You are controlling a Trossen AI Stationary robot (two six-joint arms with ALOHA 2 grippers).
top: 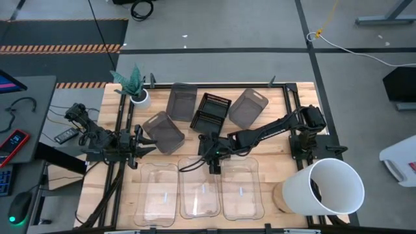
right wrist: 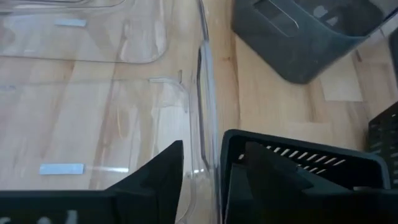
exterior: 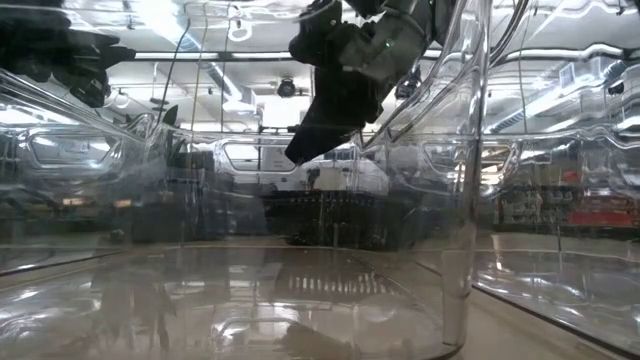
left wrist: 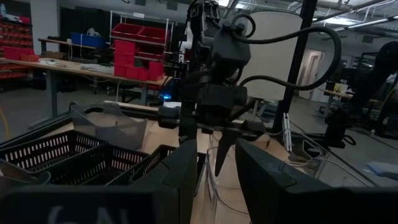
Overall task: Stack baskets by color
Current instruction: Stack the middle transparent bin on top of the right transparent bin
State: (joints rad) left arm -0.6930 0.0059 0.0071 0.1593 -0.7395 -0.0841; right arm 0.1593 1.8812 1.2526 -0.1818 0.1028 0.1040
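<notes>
The wooden surface (top: 273, 146) carries nine baskets. Three clear baskets (top: 201, 188) sit side by side along the near edge. Behind them three smoky grey baskets (top: 182, 102) are scattered apart, and the black lattice baskets (top: 212, 112) stand in a row near the middle.

The clear ones look light, thin-walled and slick, probably flexing a little under a pinch, so the top rim of a side wall seems the best hold.

The right pincer (top: 214, 168) hangs over the upright far wall (right wrist: 206, 93) of the middle clear basket, fingers spread on either side of it and not yet pinching.

The left pincer (top: 138, 151) waits beside a grey basket (top: 164, 132), fingers apart, gripping nothing.
</notes>
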